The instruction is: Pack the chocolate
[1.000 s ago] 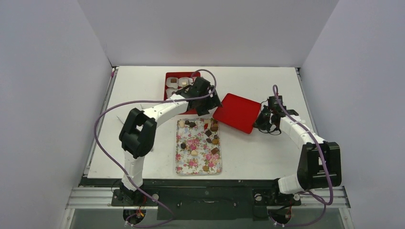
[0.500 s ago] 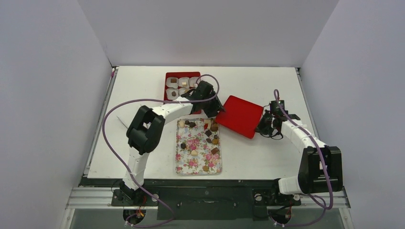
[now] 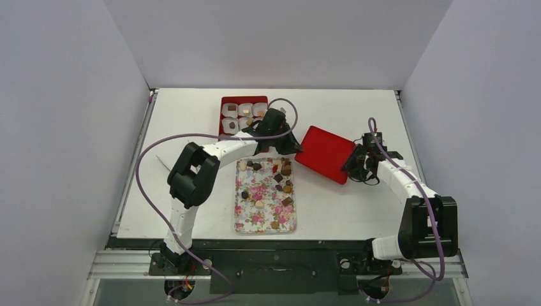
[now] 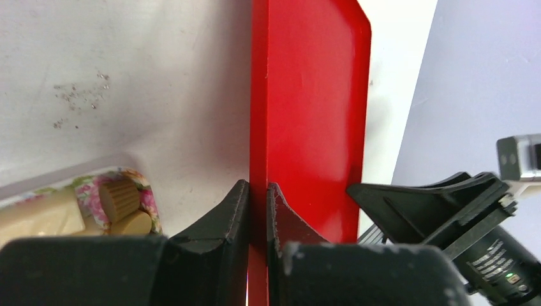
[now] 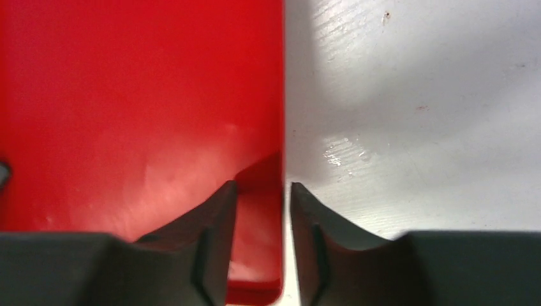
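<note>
The chocolate lies as several small brown, tan and cream pieces on the floral tray. Two tan pieces show at the tray's corner in the left wrist view. A red lid sits between the two arms, right of the tray. My left gripper is shut on the lid's left edge, with both fingers pressed against the thin rim. My right gripper straddles the lid's right rim. Its fingers stand slightly apart, with a gap beside the rim.
A red box holding white paper cups, some with a piece inside, stands at the back, behind the left arm. The left arm's purple cable loops over the table's left side. Grey walls close the table on three sides.
My left gripper closed onto the lid's left edge. The right gripper, earlier shut on the lid's right rim, has loosened. The lid shifted a little to the right.
</note>
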`<state>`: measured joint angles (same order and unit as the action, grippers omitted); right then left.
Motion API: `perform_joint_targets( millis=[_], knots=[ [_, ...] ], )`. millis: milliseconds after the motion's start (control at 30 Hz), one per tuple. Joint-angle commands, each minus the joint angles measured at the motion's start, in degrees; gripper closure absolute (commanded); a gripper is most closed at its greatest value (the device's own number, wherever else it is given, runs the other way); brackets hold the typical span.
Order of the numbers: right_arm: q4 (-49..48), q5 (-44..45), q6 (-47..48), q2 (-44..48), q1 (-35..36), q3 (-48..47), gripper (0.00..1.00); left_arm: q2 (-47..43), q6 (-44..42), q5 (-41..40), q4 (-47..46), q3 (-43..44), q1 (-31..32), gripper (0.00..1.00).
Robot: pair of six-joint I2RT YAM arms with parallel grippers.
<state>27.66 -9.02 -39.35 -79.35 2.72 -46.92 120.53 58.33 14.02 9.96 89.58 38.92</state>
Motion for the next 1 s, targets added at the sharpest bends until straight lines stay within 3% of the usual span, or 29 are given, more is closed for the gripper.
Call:
perform_joint_targets(
  millis=[0, 200, 367, 467, 700, 967],
  knots=[
    [1.46, 0.28, -0.01, 3.43, 0.50, -4.59, 0.56, -8.21, -3.37, 1.15, -5.37, -1.17, 1.72, 1.00],
    [7.47, 0.79, -1.21, 7.48, 1.20, -13.52, 0.39, -15.41, -9.26, -3.95, -6.78, -3.52, 2.83, 1.00],
    [10.52, 1.40, -3.14, 7.61, 2.61, -19.33, 0.34, -20.08, -13.20, -7.14, -11.42, -6.21, 4.10, 1.00],
    [10.79, 2.13, -5.41, 6.25, 5.76, -25.71, 0.32, -22.96, -18.89, -12.18, -9.33, -5.83, 6.51, 1.00],
    [12.44, 8.37, -10.98, 1.77, 15.98, -37.25, 0.29, -26.90, -34.99, -39.44, -3.24, -6.15, 15.54, 1.00],
    [15.23, 14.12, -12.74, -3.88, 22.12, -42.13, 0.30, -32.26, -49.58, -60.22, -17.91, -16.48, 24.27, 1.00]
  ],
)
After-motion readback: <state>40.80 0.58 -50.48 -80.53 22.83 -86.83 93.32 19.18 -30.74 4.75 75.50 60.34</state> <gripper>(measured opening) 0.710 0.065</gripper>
